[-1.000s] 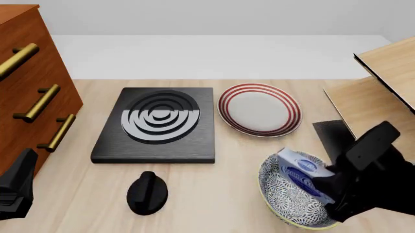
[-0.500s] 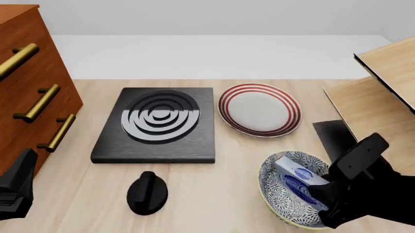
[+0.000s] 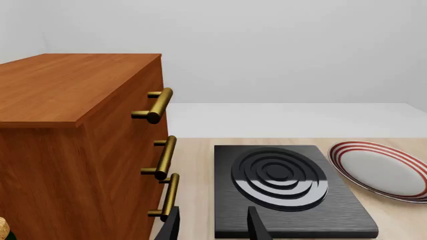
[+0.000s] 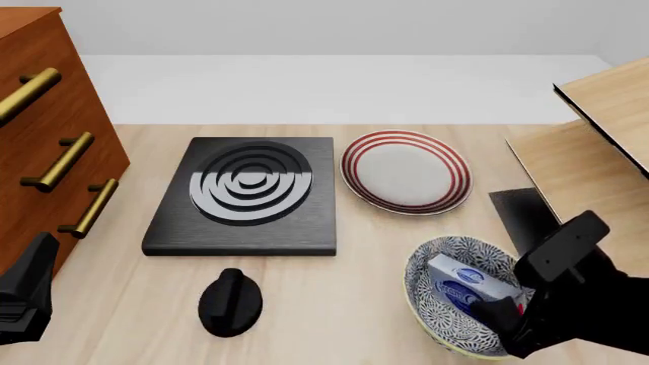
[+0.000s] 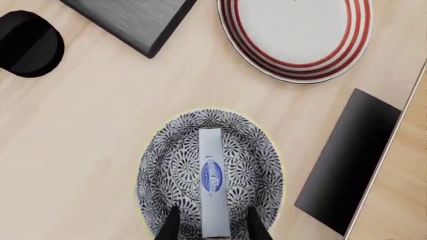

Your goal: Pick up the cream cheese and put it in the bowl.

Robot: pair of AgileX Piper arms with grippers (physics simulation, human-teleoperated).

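Observation:
The cream cheese (image 4: 469, 284), a pale box with a blue oval logo, lies tilted inside the patterned bowl (image 4: 431, 262) at the front right of the table. In the right wrist view the box (image 5: 213, 185) stands on its long edge across the middle of the bowl (image 5: 160, 165). My right gripper (image 4: 512, 319) hangs just over the bowl's near side. Its fingers (image 5: 172, 225) stand either side of the box's near end with a gap on each side, so it is open. My left gripper (image 4: 26, 293) is open and empty at the front left, by the drawers.
A black stove plate (image 4: 246, 194) sits at centre left with a black knob (image 4: 230, 302) in front of it. A white plate with red rings (image 4: 406, 171) lies behind the bowl. A wooden drawer cabinet (image 4: 41, 129) stands at the left, and a wooden shelf unit (image 4: 598, 137) with a dark panel (image 4: 522, 217) at the right.
The right gripper lowered the cream cheese from above the bowl's rim down into the bowl. The box now rests lower and flatter inside it. The left arm has not moved.

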